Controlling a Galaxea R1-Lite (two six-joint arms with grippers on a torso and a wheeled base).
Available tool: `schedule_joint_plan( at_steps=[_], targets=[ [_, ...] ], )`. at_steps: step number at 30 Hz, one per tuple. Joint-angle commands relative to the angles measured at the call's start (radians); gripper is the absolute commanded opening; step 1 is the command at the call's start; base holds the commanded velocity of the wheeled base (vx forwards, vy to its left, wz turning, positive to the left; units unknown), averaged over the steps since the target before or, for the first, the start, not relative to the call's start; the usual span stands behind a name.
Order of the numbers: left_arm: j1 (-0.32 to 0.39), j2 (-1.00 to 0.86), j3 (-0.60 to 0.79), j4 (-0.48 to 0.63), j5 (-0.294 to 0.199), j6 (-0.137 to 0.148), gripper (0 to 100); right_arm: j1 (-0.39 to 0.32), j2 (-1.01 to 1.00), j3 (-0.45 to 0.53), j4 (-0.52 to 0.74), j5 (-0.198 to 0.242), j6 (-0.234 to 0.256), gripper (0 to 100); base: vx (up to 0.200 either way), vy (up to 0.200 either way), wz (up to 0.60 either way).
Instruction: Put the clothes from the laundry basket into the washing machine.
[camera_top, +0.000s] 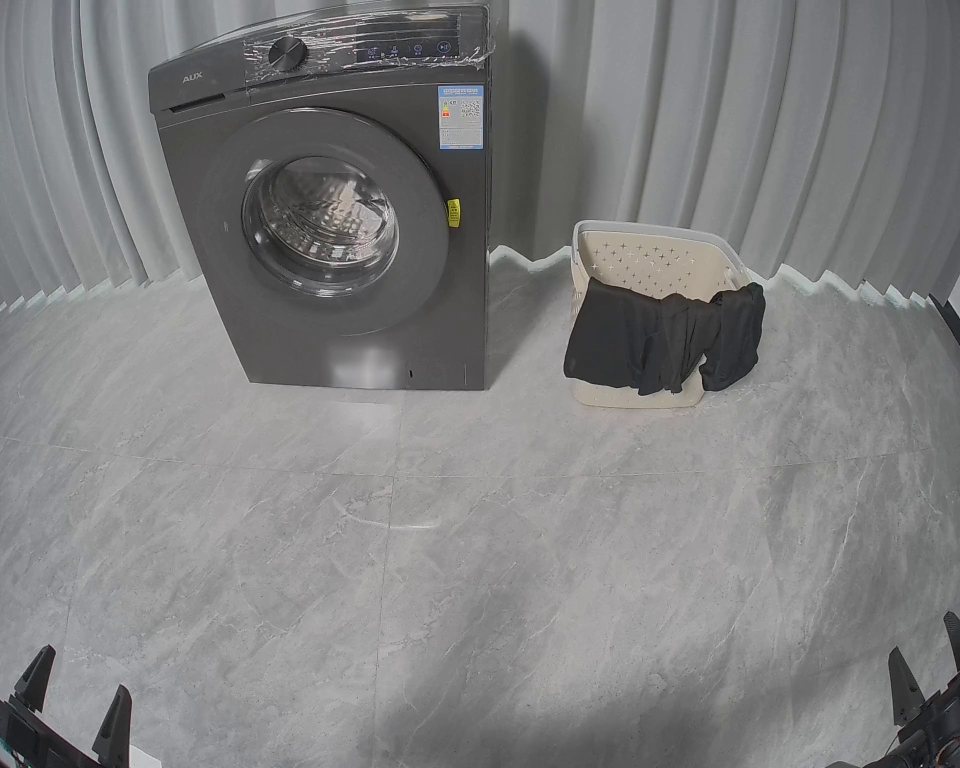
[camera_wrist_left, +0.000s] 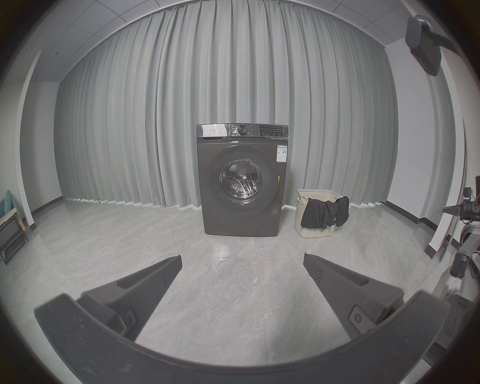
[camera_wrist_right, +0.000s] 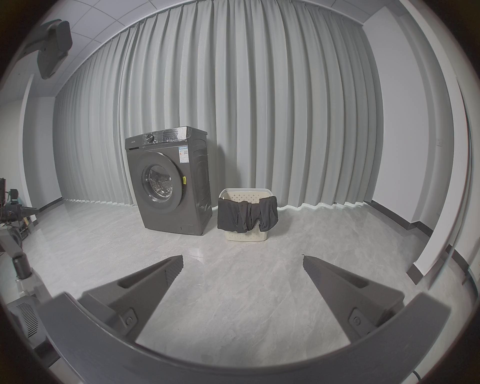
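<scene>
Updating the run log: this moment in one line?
washer door shut; dark clothes draped over basket rim; left hand open; right hand open

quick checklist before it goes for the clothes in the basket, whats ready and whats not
1. Washing machine door open: not ok, it is shut.
2. Clothes easy to grasp: ok, draped over the front rim of the laundry basket.
3. Left gripper free: ok, open and holding nothing.
4. Right gripper free: ok, open and holding nothing.
5. Grippers close to the basket: not ok, both are far back from it.
6. More clothes deeper inside the basket: cannot tell.
</scene>
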Motion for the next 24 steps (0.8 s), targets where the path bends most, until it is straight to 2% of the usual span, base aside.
schedule_joint_plan(
  at_steps=[1,3,24],
  targets=[
    [0.0,-0.018,0.018,0.001,0.001,-0.004,100,0.0,-0.016,0.015,0.0,0.0,-0.001,100,0.0,0.0,0.0],
    [0.0,-0.018,0.018,-0.001,0.004,-0.008,100,0.0,-0.016,0.015,0.0,0.0,0.0,100,0.0,0.0,0.0],
    [0.0,-0.018,0.016,-0.001,0.007,-0.01,100,0.0,-0.016,0.015,0.0,0.0,-0.001,100,0.2,0.0,0.0]
  ],
)
